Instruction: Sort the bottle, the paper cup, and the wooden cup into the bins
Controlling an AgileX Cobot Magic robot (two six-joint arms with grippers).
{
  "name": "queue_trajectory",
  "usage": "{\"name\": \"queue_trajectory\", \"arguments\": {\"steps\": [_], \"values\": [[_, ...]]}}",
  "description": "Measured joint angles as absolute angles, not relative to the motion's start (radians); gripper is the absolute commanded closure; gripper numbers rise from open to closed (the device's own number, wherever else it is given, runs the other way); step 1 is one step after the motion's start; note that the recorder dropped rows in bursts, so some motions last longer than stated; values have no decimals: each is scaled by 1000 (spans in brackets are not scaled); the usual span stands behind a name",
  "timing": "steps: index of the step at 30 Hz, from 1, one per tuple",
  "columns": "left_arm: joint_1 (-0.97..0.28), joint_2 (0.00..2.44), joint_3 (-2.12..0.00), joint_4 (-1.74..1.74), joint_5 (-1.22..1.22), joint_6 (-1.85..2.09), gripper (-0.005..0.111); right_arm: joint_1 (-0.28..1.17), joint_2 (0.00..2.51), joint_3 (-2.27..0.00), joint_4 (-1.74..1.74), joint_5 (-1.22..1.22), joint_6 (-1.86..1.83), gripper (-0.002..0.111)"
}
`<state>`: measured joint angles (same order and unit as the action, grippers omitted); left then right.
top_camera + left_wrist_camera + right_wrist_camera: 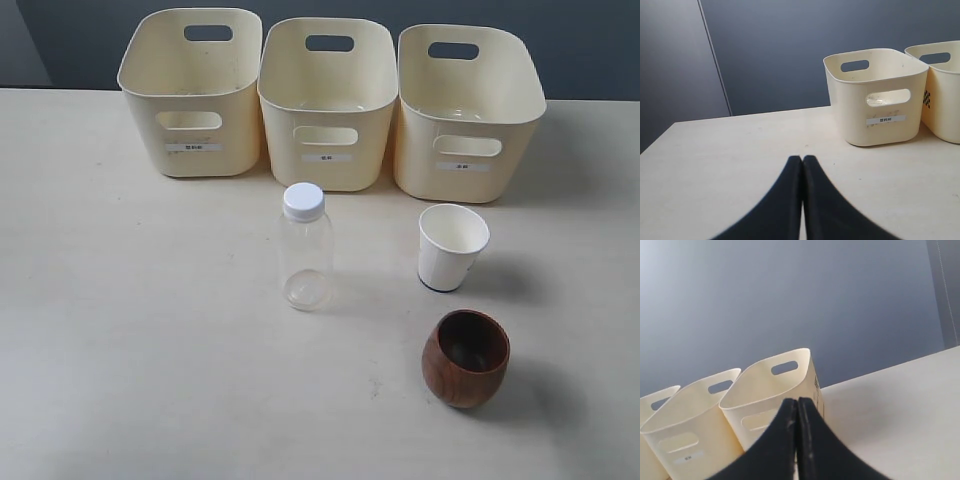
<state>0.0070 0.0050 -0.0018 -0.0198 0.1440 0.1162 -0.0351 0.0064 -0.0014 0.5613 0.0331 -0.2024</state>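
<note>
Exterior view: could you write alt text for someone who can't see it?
Three cream bins line the back of a pale table; in front stand a clear bottle, a white paper cup and a wooden cup. No robot hand shows.

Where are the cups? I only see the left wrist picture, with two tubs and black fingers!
Observer: Both stand in front of the right-hand bin. The paper cup is nearer that bin, and the wooden cup is nearer the table's front edge.
Operator: Is there a bottle too?
Observer: Yes, the bottle stands upright in front of the middle bin, with its white cap on.
Operator: How many tubs are there really?
Observer: Three in a row; the left bin is the one with the label you can see.
Operator: Is the other arm holding anything?
Observer: No, the right gripper has its fingers pressed together, empty.
</note>
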Motion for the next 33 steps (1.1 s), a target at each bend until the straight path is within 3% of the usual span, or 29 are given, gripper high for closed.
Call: {"name": "queue_trajectory", "arguments": {"steps": [7, 14, 22, 33], "values": [[7, 5, -2, -20, 144, 116, 107, -35, 5, -97, 629, -8, -202, 109], [7, 5, -2, -20, 144, 116, 107, -35, 136, -427, 640, -41, -202, 109], [7, 5, -2, -20, 144, 116, 107, -35, 573, -819, 516, 321, -361, 109], [7, 5, -2, -20, 144, 116, 107, -35, 928, -981, 983, 871, -1048, 109]]}}
